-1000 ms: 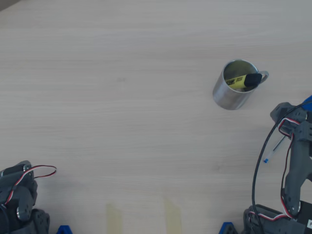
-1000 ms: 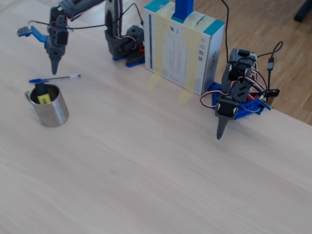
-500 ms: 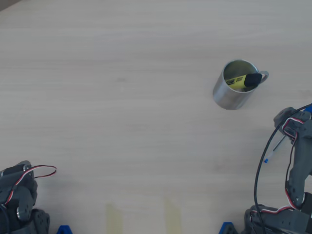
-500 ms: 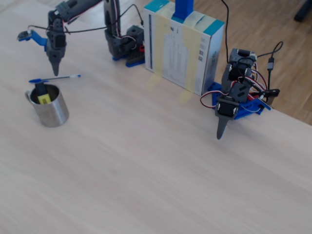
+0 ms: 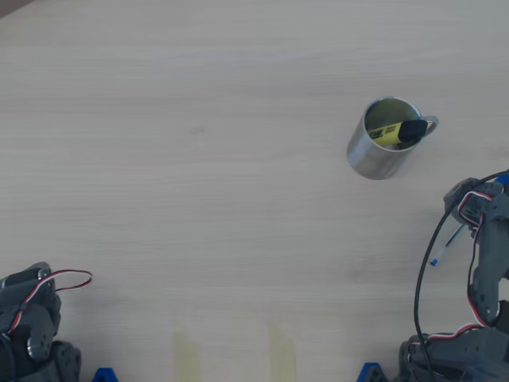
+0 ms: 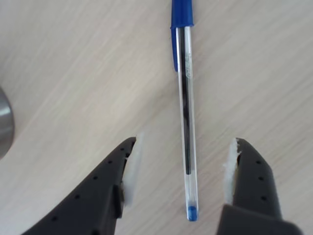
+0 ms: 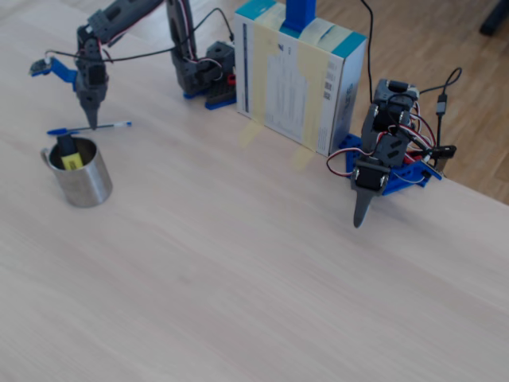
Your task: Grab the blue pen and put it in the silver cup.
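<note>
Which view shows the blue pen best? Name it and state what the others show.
The wrist view: the blue pen lies nearly full length on the table, cap and clear barrel sharp, between the open gripper's fingers. The overhead view shows only its rear end beside the arm. The fixed view shows it whole but tiny, behind the silver cup.

Bright, even light, faint shadows; the wrist view looks slightly soft.

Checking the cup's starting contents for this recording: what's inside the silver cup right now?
The cup holds a yellow highlighter with a black cap, leaning against the rim near the handle. The cup's bottom under it is hidden. The blue pen lies on the table outside, between the open gripper's fingers.
</note>
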Motion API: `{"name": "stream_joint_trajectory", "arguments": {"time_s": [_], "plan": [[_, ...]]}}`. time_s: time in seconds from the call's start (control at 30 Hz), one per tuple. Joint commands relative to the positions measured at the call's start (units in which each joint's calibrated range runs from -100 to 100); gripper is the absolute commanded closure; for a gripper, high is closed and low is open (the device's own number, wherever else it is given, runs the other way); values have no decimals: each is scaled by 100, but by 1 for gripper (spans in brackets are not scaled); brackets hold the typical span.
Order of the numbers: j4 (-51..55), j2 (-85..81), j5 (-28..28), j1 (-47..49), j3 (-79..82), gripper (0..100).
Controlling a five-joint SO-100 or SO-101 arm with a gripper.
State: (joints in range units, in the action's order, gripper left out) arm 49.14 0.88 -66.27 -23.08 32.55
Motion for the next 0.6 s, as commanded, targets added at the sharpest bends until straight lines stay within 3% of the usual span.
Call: {"name": "stream_joint_trajectory", "arguments": {"time_s": [0.0, 0.4, 0.57], "plan": [[-36, 62, 27, -40, -212, 73], [-62, 669, 27, -127, -276, 73], [-534, 893, 27, -127, -203, 73]]}}
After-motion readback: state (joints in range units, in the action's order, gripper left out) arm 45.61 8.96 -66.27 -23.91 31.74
